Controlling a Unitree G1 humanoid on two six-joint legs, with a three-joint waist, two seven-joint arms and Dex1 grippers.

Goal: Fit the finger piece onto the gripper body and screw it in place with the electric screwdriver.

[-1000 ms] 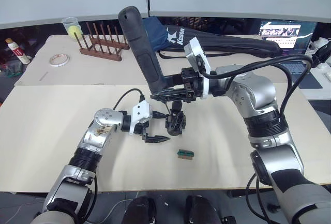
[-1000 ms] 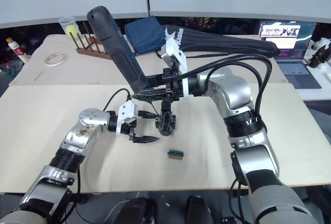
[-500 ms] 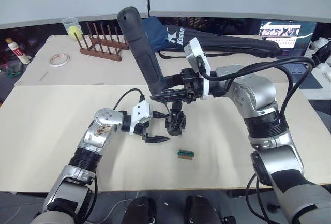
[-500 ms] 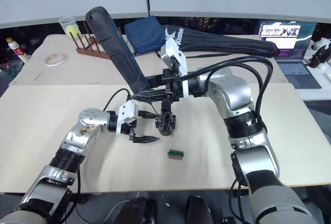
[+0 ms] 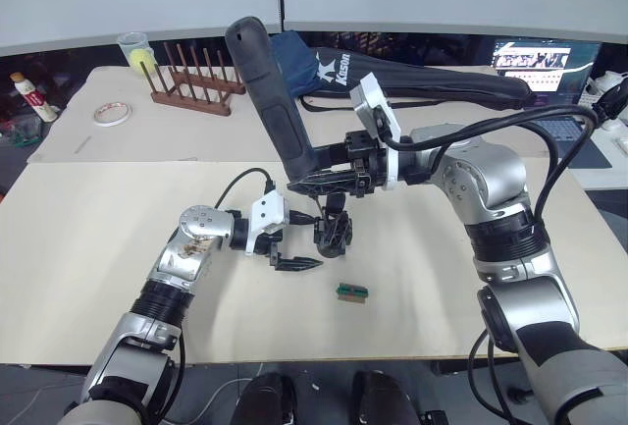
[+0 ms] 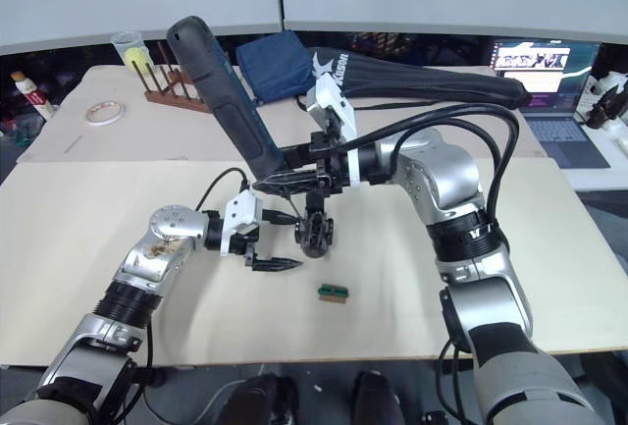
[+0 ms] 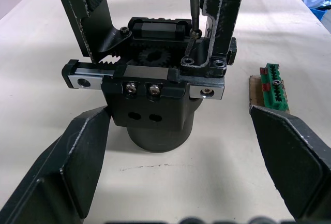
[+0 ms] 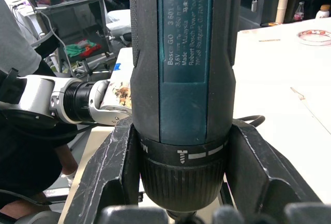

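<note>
A: Black against the pale table [image 5: 118,248]: the gripper body [image 5: 333,231] stands upright on its rounded base, and I take it as my landmark. Directly above it I hold the electric screwdriver [image 5: 276,109], tilted so that its butt leans away to my left and its thin metal bit [image 7: 192,4] runs down into the top of the body.

B: And the finger piece?

A: The finger piece [image 7: 221,19] stands on the top rail of the gripper body, on the side nearer the green block; the bit tip meets a screw just beside its foot. A second black prong [image 7: 88,12] rises from the other end of the rail.

B: State of the two grippers?

A: My right gripper [image 8: 178,193] is clamped on the electric screwdriver, one finger on each side of its collar, above the gripper body. My left gripper [image 5: 294,264] lies low on the table just beside the gripper body, on my left of it; its fingers [image 7: 289,157] are spread wide, one on each side of the base, touching nothing.

B: Other items?

A: A small green block [image 5: 352,292] lies on the table near the gripper body, on the near right. Well behind the body lie a long black bag [image 5: 422,81], a wooden rack [image 5: 196,77] and a roll of tape [image 5: 113,113].
</note>
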